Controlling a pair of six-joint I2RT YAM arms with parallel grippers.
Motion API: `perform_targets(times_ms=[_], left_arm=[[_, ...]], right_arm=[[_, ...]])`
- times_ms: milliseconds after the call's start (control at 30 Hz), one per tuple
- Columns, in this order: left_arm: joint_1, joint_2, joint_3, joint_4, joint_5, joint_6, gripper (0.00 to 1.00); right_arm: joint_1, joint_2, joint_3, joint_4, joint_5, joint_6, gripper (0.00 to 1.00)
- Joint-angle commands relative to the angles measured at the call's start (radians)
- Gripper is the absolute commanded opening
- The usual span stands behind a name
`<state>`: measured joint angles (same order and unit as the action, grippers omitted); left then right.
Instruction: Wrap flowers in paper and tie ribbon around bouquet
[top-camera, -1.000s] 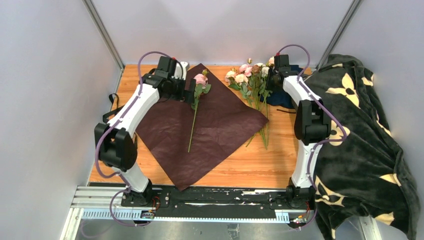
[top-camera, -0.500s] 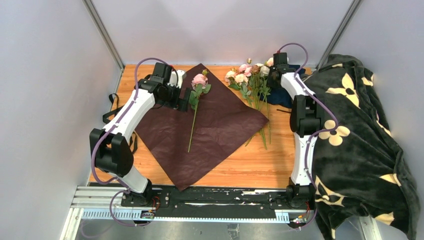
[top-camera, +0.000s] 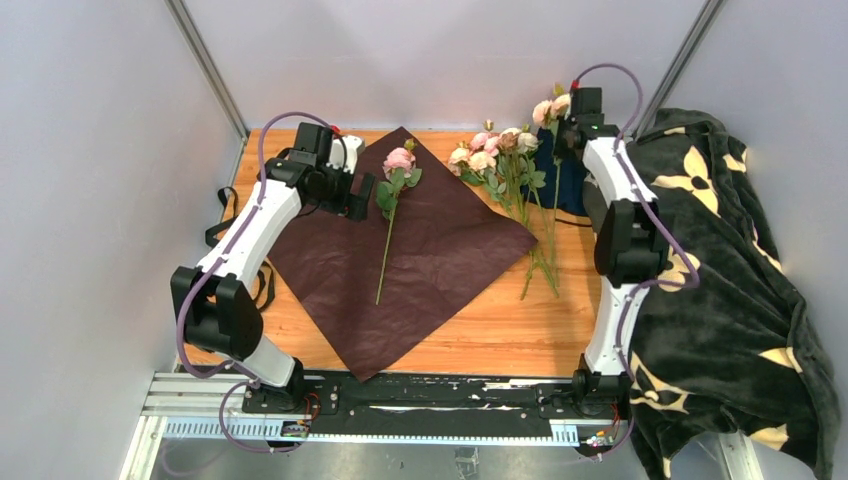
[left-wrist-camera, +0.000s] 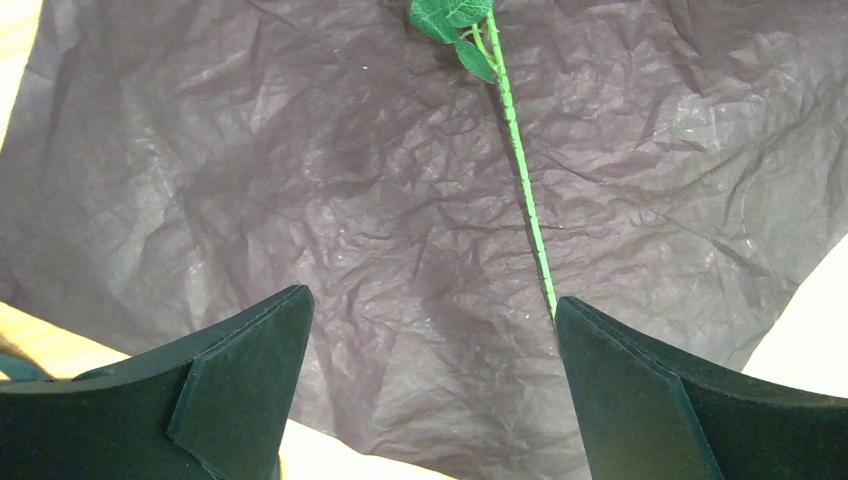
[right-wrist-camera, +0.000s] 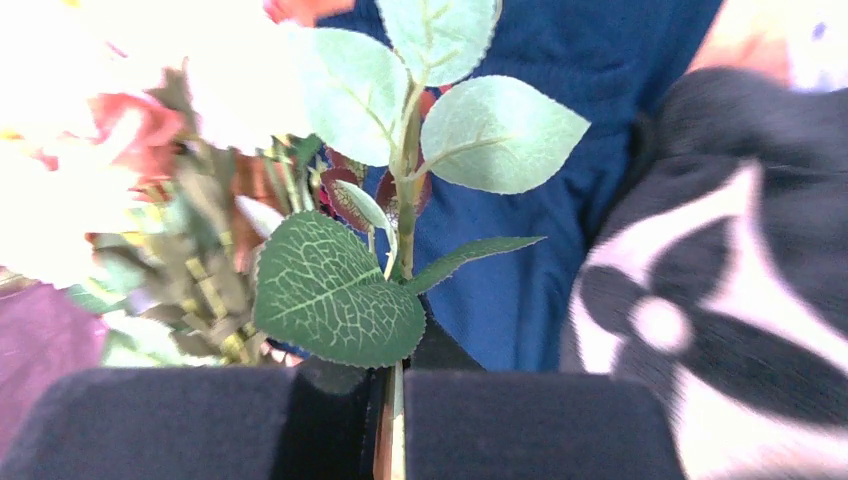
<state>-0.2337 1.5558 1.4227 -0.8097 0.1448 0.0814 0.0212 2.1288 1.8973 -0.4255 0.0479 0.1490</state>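
Note:
The burgundy paper (top-camera: 430, 260) lies flat like a diamond on the table. A single pink rose (top-camera: 400, 159) lies on it, its stem (left-wrist-camera: 525, 200) running toward the near side. More flowers (top-camera: 497, 152) lie in a loose bunch to the right of the sheet. My right gripper (top-camera: 572, 118) is at the back right, shut on the stem (right-wrist-camera: 405, 230) of one rose whose blooms (top-camera: 551, 107) are raised above the bunch. My left gripper (top-camera: 360, 196) hovers open over the paper (left-wrist-camera: 300, 180), just left of the single rose. A thin black ribbon (top-camera: 222, 196) loops at the table's left edge.
A navy folded cloth (top-camera: 570, 180) lies under the right arm at the back. A dark green blanket (top-camera: 740, 280) with cream flower shapes covers the right side. Grey walls close in the table on the left, back and right.
My right gripper has closed on a rose stem and lifted that rose up and back from the bunch. My left gripper has drawn back a little to the left of the single rose.

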Motion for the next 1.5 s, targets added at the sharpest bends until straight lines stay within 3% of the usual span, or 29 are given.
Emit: perform_targets(times_ms=[0, 133, 233, 300, 433, 533, 667, 867, 933, 1033, 1067, 1267, 1333, 1467], left_arm=[[0.022, -0.037, 0.022, 0.0, 0.006, 0.031, 1.0], [0.03, -0.044, 0.032, -0.01, 0.007, 0.049, 1.0], [0.057, -0.064, 0.039, -0.017, 0.019, 0.073, 1.0], [0.097, -0.08, 0.039, -0.017, 0.031, 0.089, 1.0], [0.168, -0.088, 0.021, -0.017, 0.025, 0.113, 1.0], [0.211, -0.096, -0.019, -0.016, 0.015, 0.129, 1.0], [0.274, -0.115, -0.102, -0.008, 0.013, 0.169, 1.0], [0.293, -0.106, -0.239, 0.049, -0.053, 0.205, 1.0], [0.294, -0.098, -0.273, 0.065, -0.057, 0.209, 1.0], [0.293, -0.078, -0.297, 0.085, -0.055, 0.208, 1.0], [0.293, -0.07, -0.304, 0.092, -0.055, 0.208, 1.0], [0.293, -0.004, -0.32, 0.127, -0.062, 0.215, 1.0], [0.293, 0.018, -0.317, 0.127, -0.064, 0.217, 1.0], [0.293, 0.028, -0.315, 0.127, -0.056, 0.217, 1.0]], right_arm=[[-0.035, -0.242, -0.065, 0.042, 0.011, -0.076, 0.0], [-0.053, -0.373, -0.117, 0.062, -0.097, -0.058, 0.0], [-0.033, -0.465, -0.144, 0.076, -0.26, 0.012, 0.0], [0.042, -0.533, -0.205, 0.149, -0.337, 0.088, 0.0], [0.246, -0.565, -0.337, 0.371, -0.351, 0.287, 0.0], [0.42, -0.469, -0.351, 0.495, -0.31, 0.396, 0.0], [0.579, -0.284, -0.231, 0.532, -0.258, 0.453, 0.0], [0.717, -0.006, -0.136, 0.591, -0.132, 0.553, 0.0], [0.727, 0.077, -0.069, 0.544, -0.093, 0.535, 0.03], [0.721, 0.169, 0.053, 0.392, -0.009, 0.406, 0.26], [0.718, 0.182, 0.091, 0.333, 0.004, 0.355, 0.29], [0.612, 0.041, 0.127, 0.092, -0.183, 0.046, 0.35], [0.562, -0.081, 0.044, -0.001, -0.098, -0.049, 0.35], [0.401, -0.3, -0.335, -0.013, 0.075, -0.099, 0.38]])
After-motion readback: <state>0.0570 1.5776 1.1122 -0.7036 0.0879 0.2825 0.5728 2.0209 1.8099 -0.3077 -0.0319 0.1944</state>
